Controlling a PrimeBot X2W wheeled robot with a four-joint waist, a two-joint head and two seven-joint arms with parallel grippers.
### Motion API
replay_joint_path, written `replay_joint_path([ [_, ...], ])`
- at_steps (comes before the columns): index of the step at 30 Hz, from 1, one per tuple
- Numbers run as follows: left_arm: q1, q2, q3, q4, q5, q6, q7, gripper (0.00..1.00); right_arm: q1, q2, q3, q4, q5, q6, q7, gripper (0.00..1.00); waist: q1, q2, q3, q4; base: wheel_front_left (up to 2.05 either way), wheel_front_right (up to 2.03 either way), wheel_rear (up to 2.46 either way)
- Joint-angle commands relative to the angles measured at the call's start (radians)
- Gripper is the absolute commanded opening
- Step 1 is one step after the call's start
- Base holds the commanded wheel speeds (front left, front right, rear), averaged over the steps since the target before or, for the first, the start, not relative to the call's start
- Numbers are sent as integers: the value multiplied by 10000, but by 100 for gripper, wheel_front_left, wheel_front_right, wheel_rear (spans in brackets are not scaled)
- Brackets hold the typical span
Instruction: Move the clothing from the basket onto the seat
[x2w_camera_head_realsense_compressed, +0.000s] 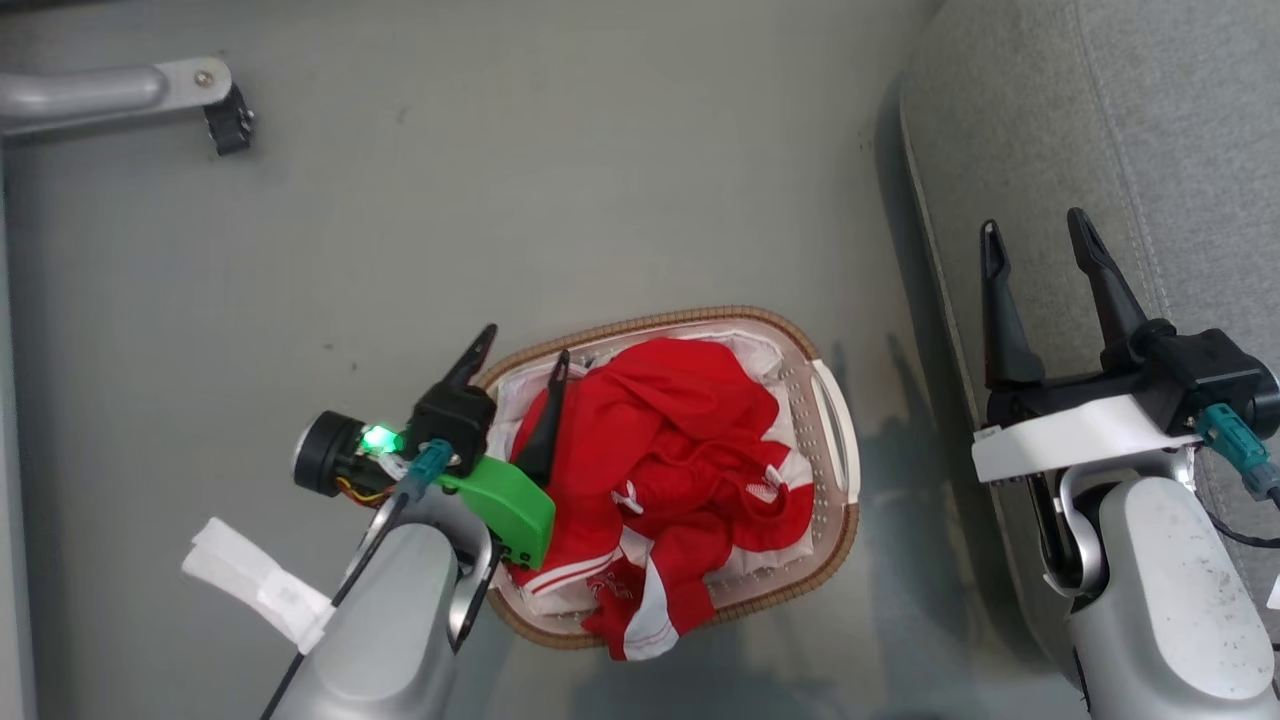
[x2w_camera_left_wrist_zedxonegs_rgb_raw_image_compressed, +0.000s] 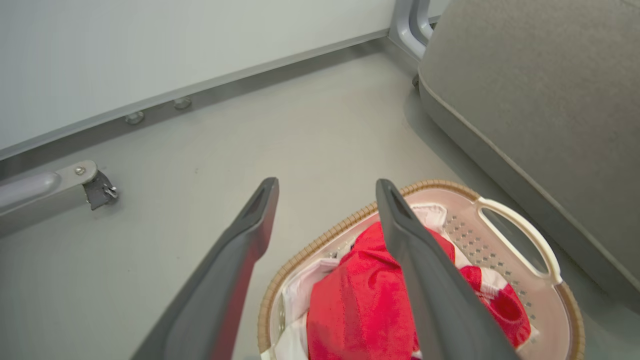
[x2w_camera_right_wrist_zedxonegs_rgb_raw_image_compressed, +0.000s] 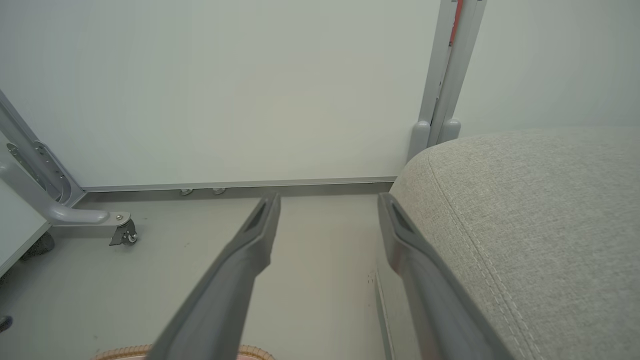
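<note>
Clothing (x2w_camera_head_realsense_compressed: 680, 440) sits heaped in the basket (x2w_camera_head_realsense_compressed: 845, 540), red folds with white stripes piled above the white liner (x2w_camera_head_realsense_compressed: 765, 355). One red piece with white trim droops over the rim on the side nearest the robot. Basket stands on the grey floor (x2w_camera_head_realsense_compressed: 500, 180), its brown woven rim whole all the way round. Its cream handle (x2w_camera_head_realsense_compressed: 835, 420) faces the seat (x2w_camera_head_realsense_compressed: 1100, 120), and a narrow strip of floor lies between the two, so they are near but apart.

Left gripper (x2w_camera_head_realsense_compressed: 527, 343) hangs over the basket's left end with its fingers spread wide and nothing between them. In the left wrist view one finger lies across the red fabric and the other crosses the floor outside the rim. Whether the inner finger touches the cloth, cannot tell.

Right gripper (x2w_camera_head_realsense_compressed: 1034, 222) is likewise spread and empty, raised at the seat's rounded front edge. One finger is over the grey upholstery near the seam line; the other is also over the upholstery, just inside the edge.

Room for moving: wide bare floor beyond the basket runs up to the wall (x2w_camera_right_wrist_zedxonegs_rgb_raw_image_compressed: 250, 90). A metal frame leg (x2w_camera_head_realsense_compressed: 120, 90) with a small dark caster sits far left, well apart from the basket. On the right the seat's long edge bounds the floor — its top is bare grey fabric.
</note>
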Motion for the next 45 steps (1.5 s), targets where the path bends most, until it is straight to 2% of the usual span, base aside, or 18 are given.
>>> replay_joint_path([
  [1,-330,64,-293,331,65,-31,5,100,-207,-31,15,-81,77,-6,-49,100,-1,103,1431,-571,0,0,0],
  [7,-884,66,-1543,2076,243,-64,5,100,-495,-34,158,-184,337,-6,-49,100,-1,103,2104,-796,0,0,0],
  [12,-1315,68,-2113,3353,368,-81,5,100,-723,-33,306,-252,542,-6,-49,100,-1,103,2517,-962,0,0,0],
  [23,-2010,308,-2191,4504,243,-82,5,100,-1097,-33,457,-302,988,-6,-49,100,-1,103,3213,-1368,0,0,0],
  [31,-2304,416,-2111,4893,143,149,5,100,-1265,-33,495,-283,1229,-6,-49,100,-1,103,3517,-1537,0,0,0],
  [32,-2348,419,-2067,4890,98,195,5,86,-1264,-33,492,-277,1234,-6,-49,100,-1,103,3534,-1552,0,0,0],
  [34,-2394,412,-1985,4816,7,204,5,47,-1282,-31,477,-249,1264,-6,-49,100,-1,103,3538,-1559,0,0,0],
  [36,-2377,422,-1934,4678,-59,219,5,28,-1285,-33,453,-207,1267,-6,-49,100,-1,103,3487,-1547,0,0,0],
  [38,-2278,443,-1895,4480,-115,211,5,2,-1246,-33,425,-143,1268,-6,-49,100,-1,103,3381,-1520,0,0,0],
  [45,-1661,577,-1601,3300,-381,156,5,0,-1088,-33,449,86,1122,-6,-49,100,-1,103,2739,-1369,0,0,0],
])
